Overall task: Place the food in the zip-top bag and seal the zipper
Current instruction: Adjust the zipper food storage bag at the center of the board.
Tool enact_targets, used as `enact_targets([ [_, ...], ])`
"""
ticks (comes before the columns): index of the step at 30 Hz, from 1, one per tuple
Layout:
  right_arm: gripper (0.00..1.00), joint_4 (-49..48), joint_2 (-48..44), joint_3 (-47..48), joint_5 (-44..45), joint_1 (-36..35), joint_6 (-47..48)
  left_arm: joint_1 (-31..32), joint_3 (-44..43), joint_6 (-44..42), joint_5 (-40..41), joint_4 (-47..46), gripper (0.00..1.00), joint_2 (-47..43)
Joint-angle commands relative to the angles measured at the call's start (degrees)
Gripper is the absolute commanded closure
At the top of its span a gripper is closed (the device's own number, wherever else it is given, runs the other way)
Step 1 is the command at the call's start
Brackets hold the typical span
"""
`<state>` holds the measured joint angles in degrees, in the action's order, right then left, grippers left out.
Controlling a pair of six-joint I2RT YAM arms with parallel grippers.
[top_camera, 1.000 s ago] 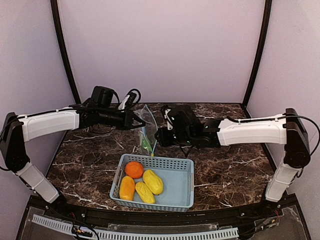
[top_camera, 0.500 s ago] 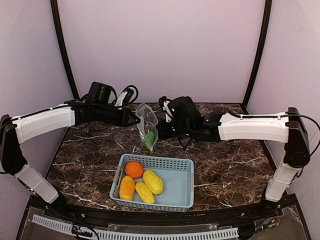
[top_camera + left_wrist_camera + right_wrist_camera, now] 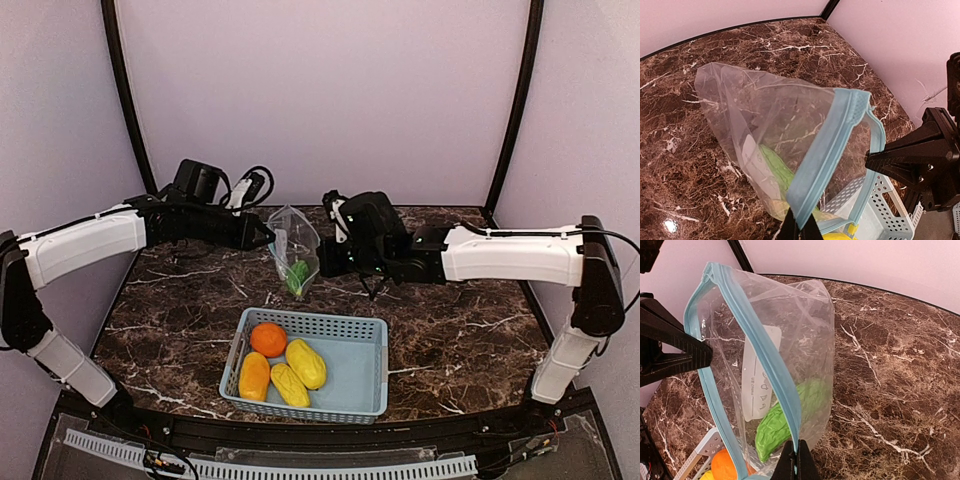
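Bag: a clear crinkly bag (image 3: 293,250) hangs between the two arms, above the table just beyond the far side of the basket; I cannot tell whether its bottom touches the table.
Zipper strip: the light blue zipper strip (image 3: 765,352) is unsealed, and its two lips bow apart so the mouth gapes.
In the bag: one green pod (image 3: 782,415), lying low beside the white label.
Left gripper: the left gripper (image 3: 800,227) is pinched fully closed on one lip of the strip.
Right gripper: the right gripper (image 3: 796,460) is clamped tight on the opposite lip.
Why held so: probably to pull the lips apart and keep the mouth spread; with both grippers busy, one must let go to fetch more.
Basket: the light blue basket (image 3: 365,375) holds an orange (image 3: 268,339) and three yellow fruits (image 3: 306,363), bunched at its left end.
Left to do: four pieces to load, then sealing.
Table: dark marble table (image 3: 450,330).
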<state>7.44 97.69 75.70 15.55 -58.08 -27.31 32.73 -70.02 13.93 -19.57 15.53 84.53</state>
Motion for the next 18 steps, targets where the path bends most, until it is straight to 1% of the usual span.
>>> enact_targets([
  [1,1.00,1.25,1.04,-0.73,1.65,0.43,-0.94,-0.26,-0.95,1.26,-3.82,1.00,0.99,1.54],
  [10,0.99,2.81,1.60,-1.21,2.12,0.57,-2.76,-0.21,-1.01,2.89,-5.27,1.06,0.99,3.75],
  [13,0.85,3.01,1.19,-1.26,1.91,0.57,-2.58,-0.21,-0.60,3.80,-7.48,0.14,0.99,4.37],
  [16,0.67,3.09,0.12,-0.92,1.10,0.65,-1.16,-0.21,-0.56,4.40,-8.70,-0.37,0.99,4.82],
  [18,0.53,3.15,-1.31,-0.97,0.18,0.53,0.45,-0.21,-0.48,4.51,-8.90,-0.48,0.99,4.93],
])
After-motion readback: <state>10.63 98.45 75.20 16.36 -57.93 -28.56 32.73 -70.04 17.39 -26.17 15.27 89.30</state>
